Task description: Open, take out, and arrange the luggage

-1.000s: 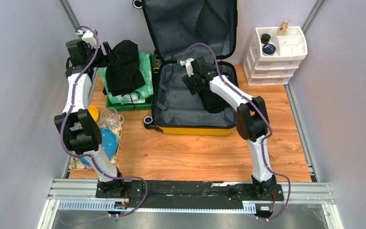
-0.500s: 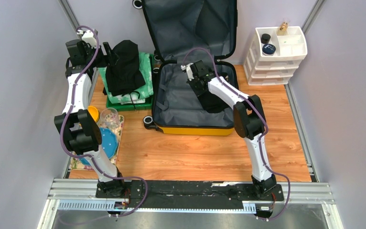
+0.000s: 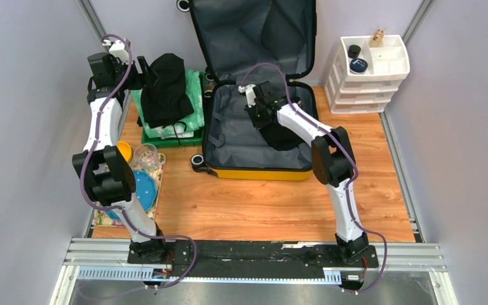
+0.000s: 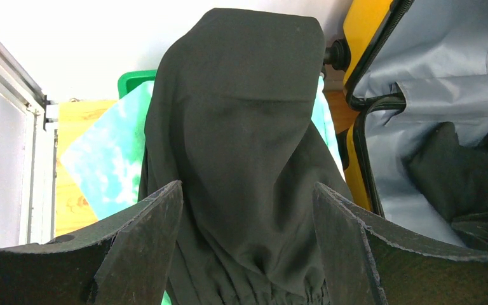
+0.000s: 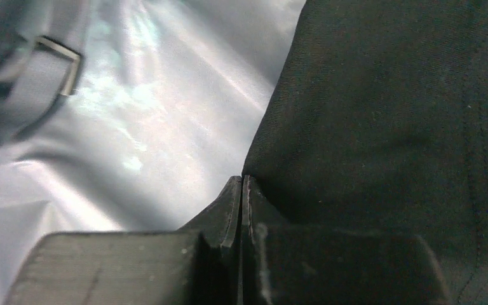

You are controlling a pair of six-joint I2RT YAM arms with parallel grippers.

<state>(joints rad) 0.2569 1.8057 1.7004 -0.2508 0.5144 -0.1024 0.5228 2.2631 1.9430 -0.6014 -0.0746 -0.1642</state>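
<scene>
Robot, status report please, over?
Left fingers open, facing black garment on pile. Right fingers shut at dark cloth edge inside open luggage; grip unconfirmed. Nothing blocking.

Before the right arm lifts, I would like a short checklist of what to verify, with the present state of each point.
1. The luggage lies open, lid up: ok.
2. The right tool is shut: ok.
3. The dark cloth inside the luggage is caught between its fingers: cannot tell; the tips meet right at the cloth's edge.
4. The left tool is open, clamped on nothing: ok.
5. The black garment rests on the pile over the green tray: ok.
6. The two arms are well apart: ok.
</scene>
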